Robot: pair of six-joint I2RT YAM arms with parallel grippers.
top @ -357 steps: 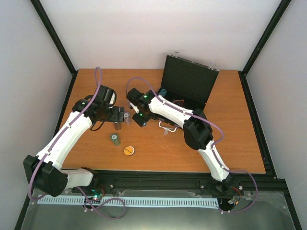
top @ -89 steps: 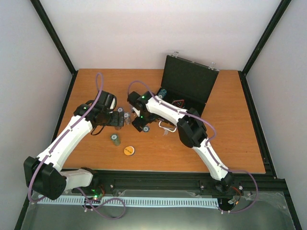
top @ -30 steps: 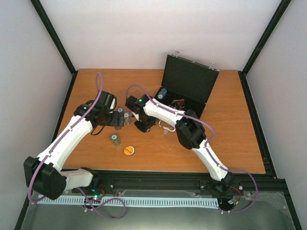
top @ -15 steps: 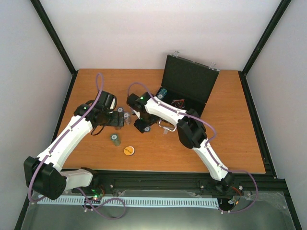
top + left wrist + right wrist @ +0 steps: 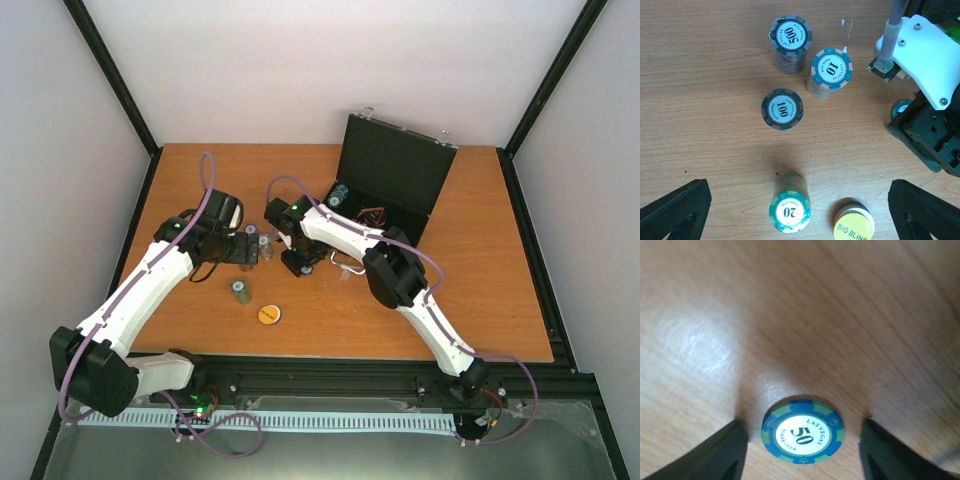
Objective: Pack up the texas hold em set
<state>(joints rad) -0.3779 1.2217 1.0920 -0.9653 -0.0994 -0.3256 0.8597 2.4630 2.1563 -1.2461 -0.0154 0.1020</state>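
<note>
on the table (image 5: 490, 300), right jaws straddle the 50 chip (image 5: 802, 437), not yet gripped; left jaws gape wide.

The table (image 5: 790, 300) is smooth wood grain with a soft sheen; the 50 chip (image 5: 802, 431) looks glossy plastic, the case (image 5: 395, 170) matt black, the left arm (image 5: 140, 285) smooth white plastic

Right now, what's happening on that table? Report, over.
Left pincer open above four chip stacks. Right pincer open, straddling the 50 chip, not touching. Case open, back right. Nothing blocking.
</note>
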